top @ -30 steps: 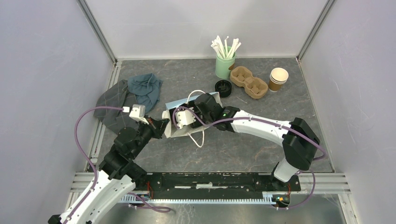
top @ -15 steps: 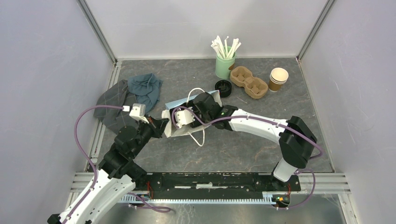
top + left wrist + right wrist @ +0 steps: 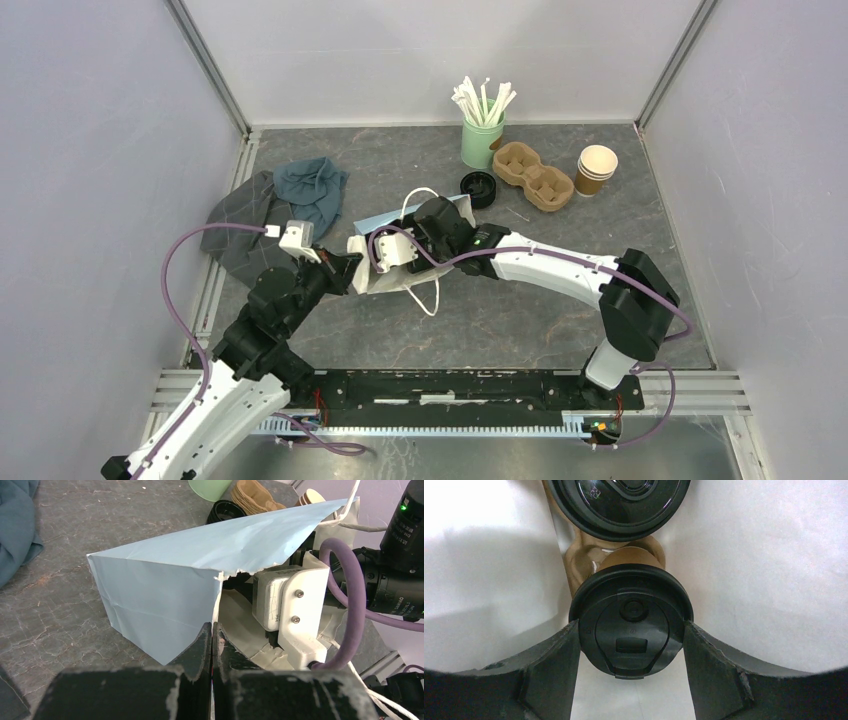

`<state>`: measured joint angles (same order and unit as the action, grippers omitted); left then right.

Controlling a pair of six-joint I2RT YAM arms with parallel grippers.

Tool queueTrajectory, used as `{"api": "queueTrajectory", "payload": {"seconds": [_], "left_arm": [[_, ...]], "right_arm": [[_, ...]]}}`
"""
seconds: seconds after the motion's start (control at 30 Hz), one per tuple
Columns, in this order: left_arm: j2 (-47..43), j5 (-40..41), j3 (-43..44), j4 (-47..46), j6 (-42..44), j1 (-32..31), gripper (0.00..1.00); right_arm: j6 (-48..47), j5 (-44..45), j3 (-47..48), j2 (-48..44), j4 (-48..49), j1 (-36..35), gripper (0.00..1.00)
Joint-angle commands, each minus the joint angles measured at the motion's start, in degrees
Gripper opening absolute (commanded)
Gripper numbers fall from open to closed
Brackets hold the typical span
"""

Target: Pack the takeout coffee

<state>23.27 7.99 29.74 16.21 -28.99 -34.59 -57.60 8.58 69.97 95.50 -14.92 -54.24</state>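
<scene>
Pale blue paper bag [image 3: 165, 595] stands upright mid-table; left gripper [image 3: 212, 630], at its 8 o'clock, is clenched on the torn mouth edge; right gripper [image 3: 630, 630], deep inside, grasps a lidded cup [image 3: 631, 620]; second cup [image 3: 619, 500] sits at 12 o'clock beyond. Placing step, I judge; next, let go and back out straight.

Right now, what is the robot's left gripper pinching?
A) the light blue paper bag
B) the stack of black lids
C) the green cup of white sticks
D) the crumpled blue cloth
A: in the left wrist view the left gripper is shut on the torn edge of the light blue paper bag.
</scene>
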Motion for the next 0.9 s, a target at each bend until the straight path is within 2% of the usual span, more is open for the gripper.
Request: {"api": "queueTrajectory", "payload": {"seconds": [0.0, 0.23, 0.57, 0.87], "left_arm": [[0.7, 0.6, 2.2, 0.0, 0.3, 0.0, 0.02], [1.4, 0.8, 3.6, 1.1, 0.1, 0.0, 0.02], [5.8, 1.2, 9.5, 5.4, -1.9, 0.0, 0.02], [13.6, 1.7, 19.6, 13.4, -4.0, 0.0, 0.02]], "right_arm": [[2.8, -2.7, 0.4, -0.1, -4.2, 0.4, 0.0], [3.4, -2.2, 0.5, 1.1, -3.2, 0.4, 0.0], [10.1, -2.1, 5.8, 2.8, -10.6, 0.1, 0.0], [18.4, -2.6, 10.4, 5.2, -18.1, -1.1, 0.0]]}}
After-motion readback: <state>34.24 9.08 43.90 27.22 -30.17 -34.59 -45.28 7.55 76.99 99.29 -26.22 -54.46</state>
